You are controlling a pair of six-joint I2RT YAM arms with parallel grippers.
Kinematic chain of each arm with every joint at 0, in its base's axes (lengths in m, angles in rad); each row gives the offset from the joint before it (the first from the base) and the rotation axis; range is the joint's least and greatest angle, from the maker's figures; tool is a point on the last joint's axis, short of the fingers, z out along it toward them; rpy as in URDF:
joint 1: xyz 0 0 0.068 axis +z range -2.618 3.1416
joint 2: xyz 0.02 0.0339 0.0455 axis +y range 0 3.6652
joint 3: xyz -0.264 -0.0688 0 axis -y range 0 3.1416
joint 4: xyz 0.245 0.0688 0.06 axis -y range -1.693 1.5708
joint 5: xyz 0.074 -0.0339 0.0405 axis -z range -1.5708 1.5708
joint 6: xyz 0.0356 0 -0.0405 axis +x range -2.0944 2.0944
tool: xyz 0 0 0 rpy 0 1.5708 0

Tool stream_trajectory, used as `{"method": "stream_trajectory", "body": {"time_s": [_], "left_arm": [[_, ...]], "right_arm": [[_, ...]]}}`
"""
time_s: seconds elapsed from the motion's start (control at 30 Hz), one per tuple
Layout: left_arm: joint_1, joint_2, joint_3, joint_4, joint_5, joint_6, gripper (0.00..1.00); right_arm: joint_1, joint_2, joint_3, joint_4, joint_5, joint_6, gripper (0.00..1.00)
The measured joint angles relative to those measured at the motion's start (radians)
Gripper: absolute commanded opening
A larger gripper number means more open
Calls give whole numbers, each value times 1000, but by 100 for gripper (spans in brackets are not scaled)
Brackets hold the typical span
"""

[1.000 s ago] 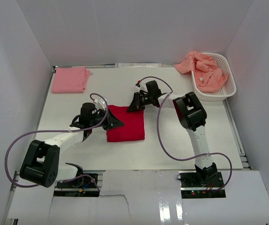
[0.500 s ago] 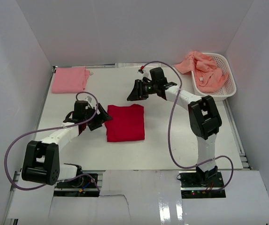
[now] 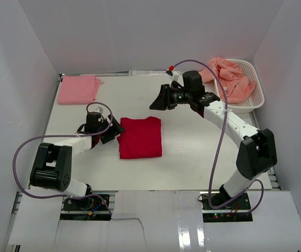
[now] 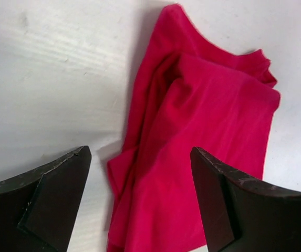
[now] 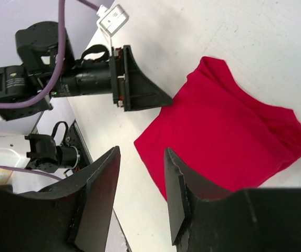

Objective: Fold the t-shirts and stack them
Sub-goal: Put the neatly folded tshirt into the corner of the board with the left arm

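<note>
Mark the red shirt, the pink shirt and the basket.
red shirt (image 3: 140, 137), top external view, middle of the fold.
pink shirt (image 3: 78, 89), top external view, middle of the fold.
basket (image 3: 242, 108), top external view, near wall.

1. A flat white table (image 3: 192, 152) carried everything
2. A bright red folded t-shirt (image 3: 140, 137) lay near its middle
3. A light pink folded t-shirt (image 3: 78, 89) lay at its far left corner
4. A white latticed plastic basket (image 3: 239, 109) stood far right

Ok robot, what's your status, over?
Left jaws open, right jaws open, both empty. Red shirt folded mid-table, pink shirt folded far left corner. Orange shirts heaped in basket. Nothing in the way.
</note>
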Motion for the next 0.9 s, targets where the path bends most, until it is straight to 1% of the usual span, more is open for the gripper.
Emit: {"method": "stream_trajectory", "body": {"time_s": [0.1,0.23,0.27,0.33,0.37,0.43,0.47,0.53,0.63,0.67,0.77,0.8,0.9], "left_arm": [[0,48,-1,95,42,-3,85],[0,96,0,180,91,-2,80],[0,106,2,193,100,1,75],[1,128,8,213,115,5,69],[2,140,12,221,123,9,63],[2,159,16,232,135,13,59],[2,167,18,238,141,15,56],[2,181,19,249,152,17,51],[3,207,25,259,169,18,30],[3,216,26,262,173,17,18],[4,232,29,267,187,13,8],[4,237,32,269,193,12,1],[4,261,50,275,217,6,0]], "right_arm": [[0,-50,-37,-16,10,-12,46],[-3,-87,-92,-23,15,-20,46],[-6,-89,-103,-26,15,-21,46],[-12,-90,-125,-29,15,-22,46],[-15,-90,-135,-32,15,-22,46],[-21,-90,-152,-38,14,-22,46],[-23,-93,-160,-40,14,-23,46],[-28,-104,-175,-43,14,-23,46],[-38,-133,-196,-45,14,-23,46],[-40,-144,-201,-45,13,-23,46],[-50,-177,-208,-45,6,-23,46],[-54,-186,-209,-45,2,-23,46],[-66,-214,-217,-44,-10,-22,46]]}}
